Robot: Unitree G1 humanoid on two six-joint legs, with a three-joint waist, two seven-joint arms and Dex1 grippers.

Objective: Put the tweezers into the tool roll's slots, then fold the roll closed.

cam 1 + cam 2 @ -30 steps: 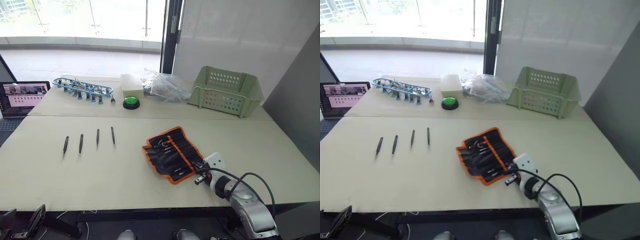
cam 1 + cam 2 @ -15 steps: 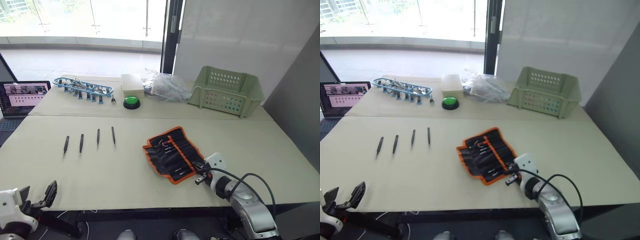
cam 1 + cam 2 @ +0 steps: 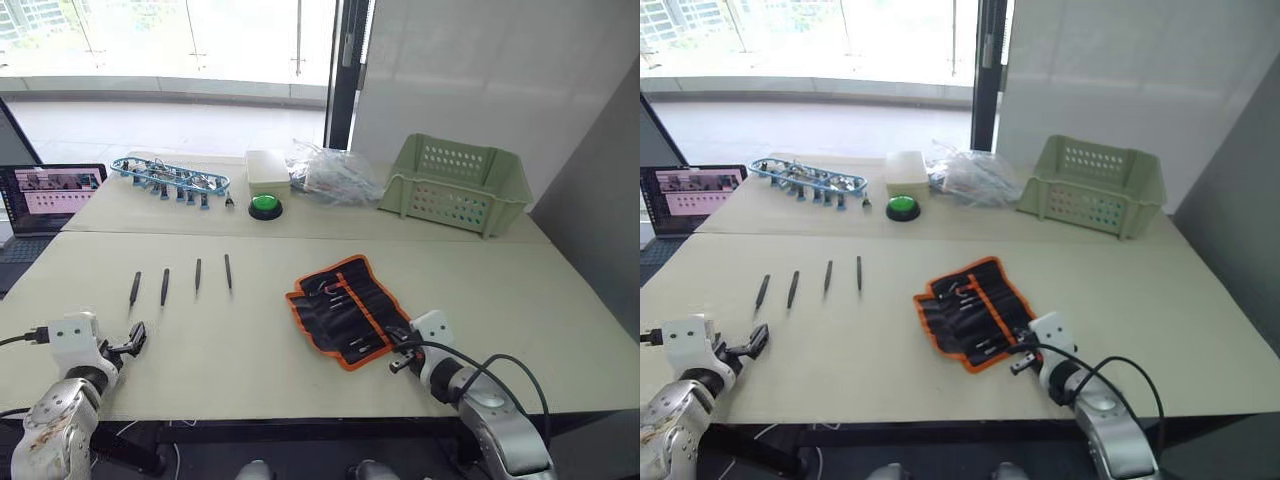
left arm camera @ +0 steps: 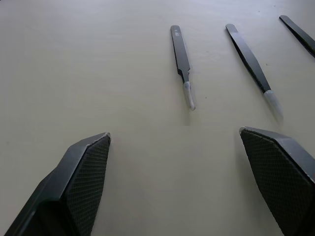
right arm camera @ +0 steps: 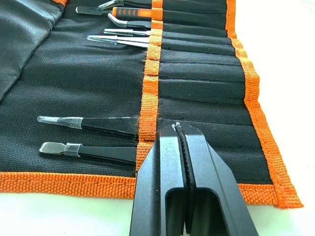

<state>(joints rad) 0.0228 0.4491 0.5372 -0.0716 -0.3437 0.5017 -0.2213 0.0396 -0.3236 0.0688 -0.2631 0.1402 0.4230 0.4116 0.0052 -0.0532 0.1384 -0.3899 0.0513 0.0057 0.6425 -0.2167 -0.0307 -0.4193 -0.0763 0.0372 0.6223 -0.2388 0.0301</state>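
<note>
Several black tweezers (image 3: 164, 286) lie in a row on the table's left half. My left gripper (image 3: 135, 340) hovers open just short of them, near the front edge; in the left wrist view its wide-spread fingers (image 4: 88, 167) frame the nearest tweezers (image 4: 182, 59). The tool roll (image 3: 345, 308), black with orange edging, lies unfolded at centre right. Two tweezers (image 5: 88, 124) sit in its near slots, and other tools are in the far ones. My right gripper (image 5: 177, 130) is shut, its tips resting on the roll's near corner beside the orange middle band.
At the back of the table stand a pale green basket (image 3: 455, 183), clear plastic bags (image 3: 330, 175), a white box (image 3: 266, 168), a green button (image 3: 264, 205) and a blue rack of clips (image 3: 170, 178). A laptop (image 3: 48, 190) sits at far left.
My left arm has come in over the table's front edge, and its open gripper now sits over the table near the tweezers. The right gripper has hardly moved.
</note>
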